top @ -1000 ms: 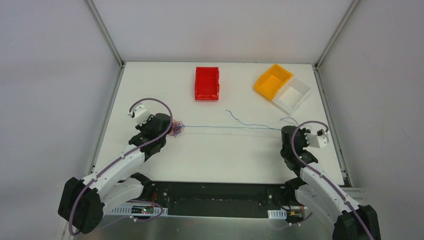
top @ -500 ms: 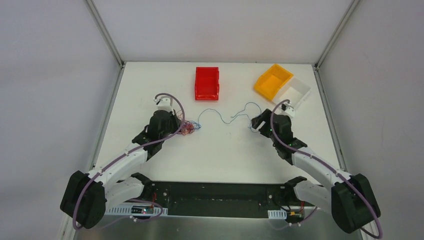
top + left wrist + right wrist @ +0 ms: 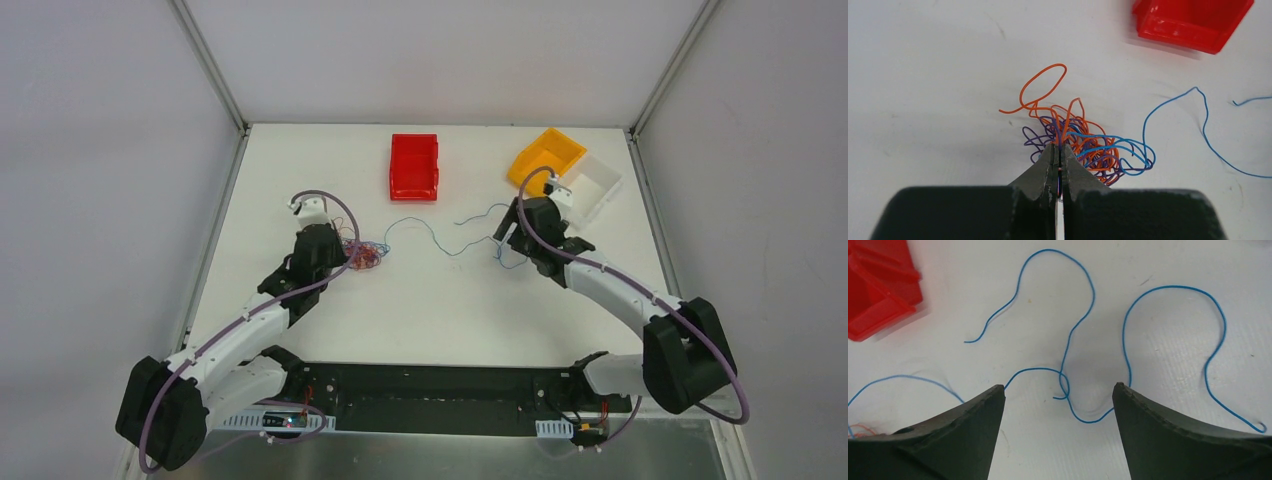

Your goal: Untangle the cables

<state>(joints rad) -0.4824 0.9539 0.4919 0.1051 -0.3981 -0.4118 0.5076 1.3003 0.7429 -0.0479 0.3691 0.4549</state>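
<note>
A knot of orange, purple and blue cables [image 3: 362, 253] lies left of the table's middle. My left gripper [image 3: 1060, 148] is shut on a few strands at the knot's near edge [image 3: 1083, 145]. One long blue cable [image 3: 412, 219] leaves the knot and runs right in slack curves. In the right wrist view this blue cable [image 3: 1168, 287] loops across the white table and crosses itself between my fingers. My right gripper [image 3: 1059, 387] hangs over it, open, with nothing held, and sits near the cable's right end [image 3: 506, 240].
A red bin [image 3: 414, 166] stands at the back centre, close behind the blue cable, and shows in the left wrist view [image 3: 1193, 22]. An orange bin [image 3: 546, 160] and a clear white bin [image 3: 590, 185] stand at the back right, just behind the right arm.
The right gripper has opened and let go of the blue cable, then swung back and left. The taut cable has dropped into loose curves. The left gripper shifted right with the knot.
</note>
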